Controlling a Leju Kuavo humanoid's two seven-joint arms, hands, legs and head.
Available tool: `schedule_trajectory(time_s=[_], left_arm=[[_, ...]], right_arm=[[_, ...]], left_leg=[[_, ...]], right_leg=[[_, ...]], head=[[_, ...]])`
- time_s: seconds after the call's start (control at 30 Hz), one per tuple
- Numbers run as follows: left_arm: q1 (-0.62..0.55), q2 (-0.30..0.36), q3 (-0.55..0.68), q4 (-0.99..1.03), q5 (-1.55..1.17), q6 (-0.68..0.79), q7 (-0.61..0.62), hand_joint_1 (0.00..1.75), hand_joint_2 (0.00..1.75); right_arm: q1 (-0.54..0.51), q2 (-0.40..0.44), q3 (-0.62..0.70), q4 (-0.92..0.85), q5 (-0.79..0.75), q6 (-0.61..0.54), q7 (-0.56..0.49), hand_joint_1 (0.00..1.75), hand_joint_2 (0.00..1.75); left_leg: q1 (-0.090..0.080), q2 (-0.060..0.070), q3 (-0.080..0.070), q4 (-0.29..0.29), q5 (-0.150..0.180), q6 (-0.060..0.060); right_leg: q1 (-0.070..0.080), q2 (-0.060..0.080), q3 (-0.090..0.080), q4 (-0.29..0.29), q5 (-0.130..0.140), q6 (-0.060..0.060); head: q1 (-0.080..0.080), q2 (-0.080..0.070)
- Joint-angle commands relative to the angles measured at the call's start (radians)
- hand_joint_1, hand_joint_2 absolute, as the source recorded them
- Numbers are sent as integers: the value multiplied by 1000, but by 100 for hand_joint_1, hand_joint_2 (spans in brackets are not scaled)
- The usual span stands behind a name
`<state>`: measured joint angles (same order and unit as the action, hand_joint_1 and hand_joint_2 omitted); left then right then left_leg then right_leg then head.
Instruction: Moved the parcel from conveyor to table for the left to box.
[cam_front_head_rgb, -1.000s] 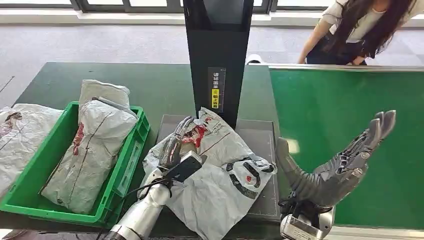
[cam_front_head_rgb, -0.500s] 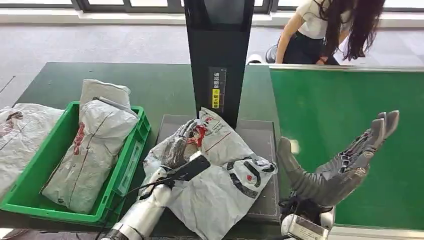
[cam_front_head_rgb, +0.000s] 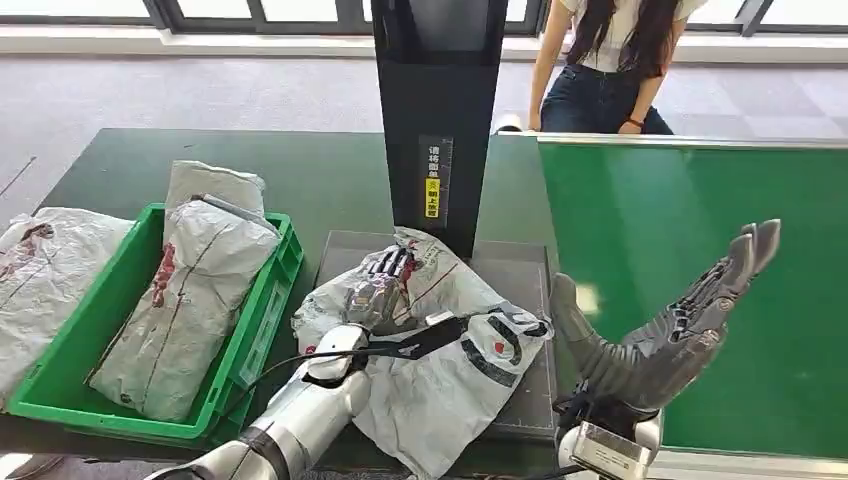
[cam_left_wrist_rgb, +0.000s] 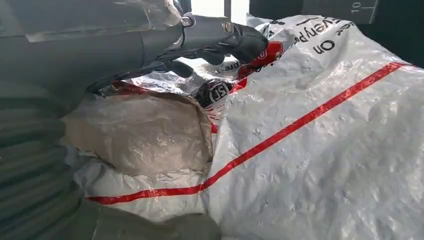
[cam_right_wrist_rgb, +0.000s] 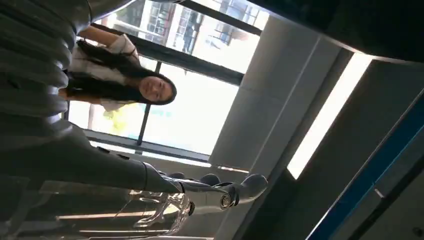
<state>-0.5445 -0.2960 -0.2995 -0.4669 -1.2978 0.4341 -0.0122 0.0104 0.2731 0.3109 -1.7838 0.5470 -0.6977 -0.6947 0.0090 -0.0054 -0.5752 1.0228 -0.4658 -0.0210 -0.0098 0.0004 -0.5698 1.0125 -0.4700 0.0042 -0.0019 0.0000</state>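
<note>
Since prev frame my left hand (cam_front_head_rgb: 378, 292) slid farther across the parcel (cam_front_head_rgb: 440, 370), fingers extended, pressing the plastic. Right hand (cam_front_head_rgb: 668, 335) hangs over the conveyor (cam_front_head_rgb: 690, 200), fingers straight, together, holding nothing.

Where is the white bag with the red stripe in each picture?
Head view: the parcel lies mid-table on the dark mat, under the left hand.
Left wrist view: the parcel fills most of the picture.
Right wrist view: not in it.
Shared landmark: the left hand on the parcel.
</note>
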Motion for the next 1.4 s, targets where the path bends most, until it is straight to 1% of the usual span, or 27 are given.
schedule_trajectory(time_s=[0.03, 0.07, 0.1, 0.13, 0.2, 0.23, 0.5, 0.7, 0.8, 0.93, 1.4], left_arm=[[0, 26, -33, 108, -15, -55, -17, 0, 175], [4, 27, -26, 102, -14, -55, -33, 175, 175], [8, 25, -20, 94, -22, -28, -25, 175, 175], [9, 22, -8, 87, -23, 2, -25, 0, 175], [4, 19, -7, 93, -41, -8, -19, 0, 175], [0, 18, -6, 102, -44, -36, -31, 175, 175], [4, 16, 18, 98, -59, -32, -40, 175, 175], [4, 16, 18, 98, -59, -32, -40, 175, 175], [4, 16, 18, 98, -59, -32, -40, 175, 175], [4, 16, 18, 98, -59, -32, -40, 175, 175], [4, 16, 18, 98, -59, -32, -40, 175, 175]], right_arm=[[-17, 17, -38, 62, -9, 0, -3, 0, 175], [-20, 21, -43, 62, -7, 0, -3, 0, 175], [-21, 23, -46, 61, -5, 0, -3, 0, 175], [-20, 25, -50, 57, -2, 0, -3, 0, 175], [-19, 22, -48, 56, -3, 0, -3, 0, 175], [-20, 21, -45, 58, -5, 0, -3, 0, 175], [-22, 28, -50, 58, 0, 0, -3, 0, 175], [-22, 28, -50, 58, 0, 0, -3, 0, 175], [-22, 28, -50, 58, 0, 0, -3, 0, 175], [-22, 28, -50, 58, 0, 0, -3, 0, 175], [-22, 28, -50, 58, 0, 0, -3, 0, 175]], left_leg=[[0, 2, 1, -3, 2, 1], [0, 2, 0, -4, 3, 1], [0, 3, -1, -6, 5, 1], [0, 3, 0, -4, 3, 1], [0, 2, 0, -2, 2, 1], [0, 2, 0, -3, 3, 1], [0, 2, 0, -2, 2, 1], [0, 4, 0, -7, 4, 1], [0, 2, 1, -2, 1, 1], [0, 4, 0, -6, 4, 1], [0, 1, 0, -1, 1, 1]], right_leg=[[0, 1, 0, -3, 2, 0], [0, 2, -1, -4, 4, 0], [0, 2, -2, -6, 5, -1], [0, 3, -1, -4, 4, 0], [0, 1, 0, -2, 2, 0], [0, 2, -1, -3, 4, 0], [0, 1, 0, -2, 2, 0], [0, 3, -2, -6, 5, -1], [0, 1, 0, -2, 1, -1], [0, 3, -2, -6, 5, -1], [0, 1, -1, -1, 1, -1]], head=[[0, 0], [0, 0], [0, 0], [0, 0], [0, 0], [0, 0], [0, 0], [0, 0], [0, 0], [0, 0], [0, 0]])
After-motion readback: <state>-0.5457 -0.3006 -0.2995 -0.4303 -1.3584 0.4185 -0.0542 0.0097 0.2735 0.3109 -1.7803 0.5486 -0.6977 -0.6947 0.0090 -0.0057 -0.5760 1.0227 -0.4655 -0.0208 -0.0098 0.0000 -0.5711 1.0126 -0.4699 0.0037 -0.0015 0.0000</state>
